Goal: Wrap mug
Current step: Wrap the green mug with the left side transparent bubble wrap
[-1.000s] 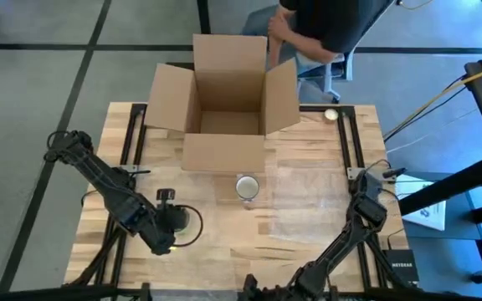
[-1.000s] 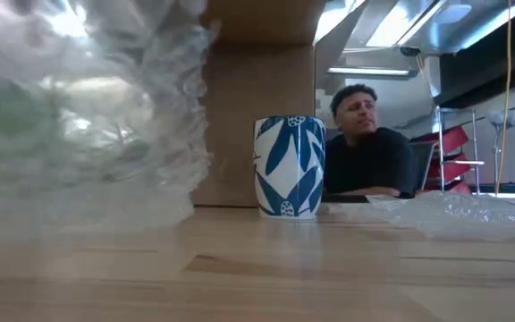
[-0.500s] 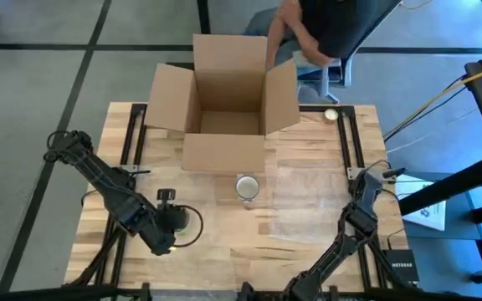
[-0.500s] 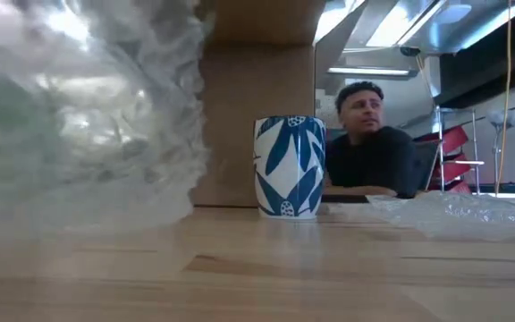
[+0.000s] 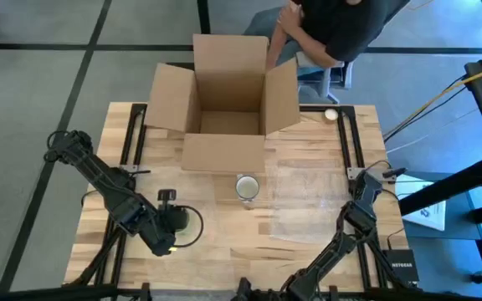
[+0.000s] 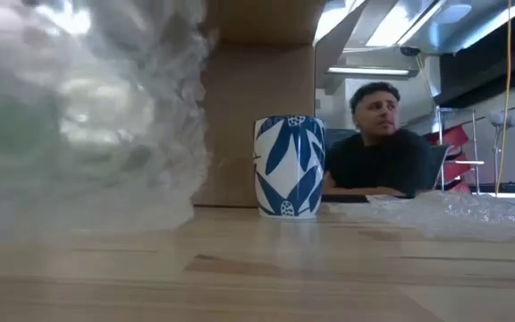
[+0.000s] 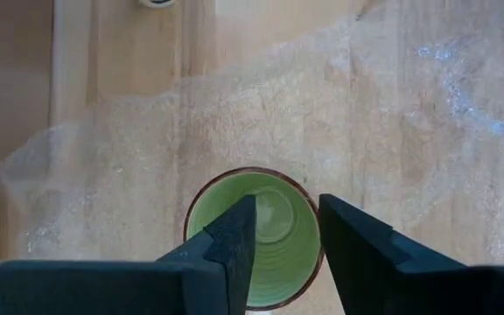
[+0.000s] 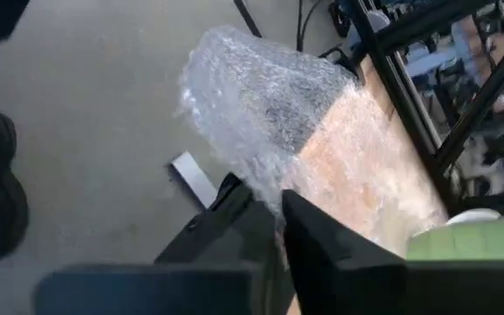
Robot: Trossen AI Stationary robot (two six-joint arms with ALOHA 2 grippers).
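- The left gripper [image 7: 278,229] hung directly above a green mug [image 7: 254,238] near the table's front-left part; its two dark fingers [image 7: 231,241] stood a little apart over the mug's open mouth, holding nothing that could be seen.
- In the high view the left gripper [image 5: 164,234] sat over that mug [image 5: 184,221], which rested on a sheet of bubble wrap [image 7: 103,166] spread on the wooden table [image 5: 224,251].
- The mug stood upright, its brown rim visible around the green interior in the left wrist view.
- The right gripper [image 8: 276,217] was at the table's front edge, near the middle; its fingers [image 8: 318,236] were nearly together, pinching the edge of a second bubble wrap sheet [image 8: 265,96], which was lifted and bunched beyond the fingertips.
- In the high view the right gripper [image 5: 360,213] lay beside that clear sheet [image 5: 308,201], which was at the table's front edge.
- A blue-and-white patterned mug [image 6: 290,166] stood upright on the table near its middle, just in front of an open cardboard box [image 5: 224,92]; from above it showed as a pale ring [image 5: 247,186].
- In the low view, crumpled bubble wrap [image 6: 79,107] filled the left side close to the camera, and more wrap [image 6: 454,215] lay flat at the right.
- A person [image 5: 333,25] in a dark top sat beyond the table's far edge.
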